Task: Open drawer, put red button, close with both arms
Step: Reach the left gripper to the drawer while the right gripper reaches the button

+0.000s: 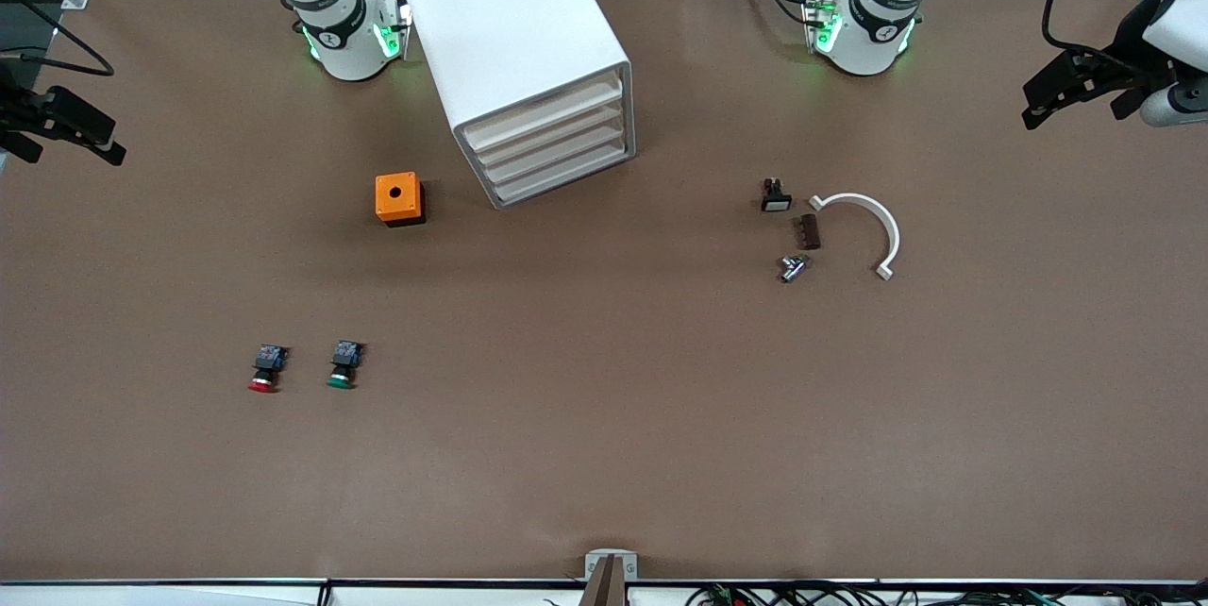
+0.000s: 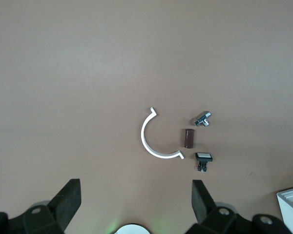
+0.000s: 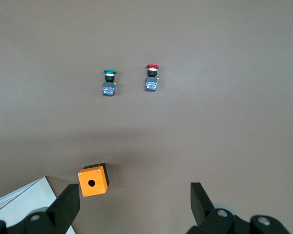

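Front view: white cabinet (image 1: 524, 58) stands on the brown surface (image 1: 604, 455) between the two arm bases, four drawers stacked, all pushed in. Task drawer (image 1: 547, 115) is one of the four alike; can't tell which. Orange box (image 1: 398, 198) with a hole on top sits just beside the cabinet, toward the right arm's end. Red button (image 1: 266, 368) lies well nearer the camera than the box, cap pointing toward the camera; green button (image 1: 343, 364) just beside it, apart, same orientation. Toward the left arm's end: a small black switch (image 1: 776, 195), a brown block (image 1: 809, 231), a metal fitting (image 1: 794, 267) and a white half-ring (image 1: 864, 228), clustered but not touching. Right gripper (image 1: 66, 126) hangs at the surface's edge at the right arm's end; left gripper (image 1: 1076, 87) hangs over the edge at the left arm's end. Both arms wait, nothing held.

Left wrist view: left gripper (image 2: 136, 202) jaws spread wide, empty, above bare surface. Half-ring (image 2: 154, 141), block (image 2: 188, 138), fitting (image 2: 202, 118) and switch (image 2: 203, 159) lie below. A cabinet corner (image 2: 292, 207) shows at the frame edge.

Right wrist view: right gripper (image 3: 136, 202) jaws released, wide apart, empty. Orange box (image 3: 93, 179) is near one fingertip but not touched. Red button (image 3: 152, 78) and green button (image 3: 109, 82) lie side by side, well apart from the gripper. Cabinet corner (image 3: 19, 200) visible.
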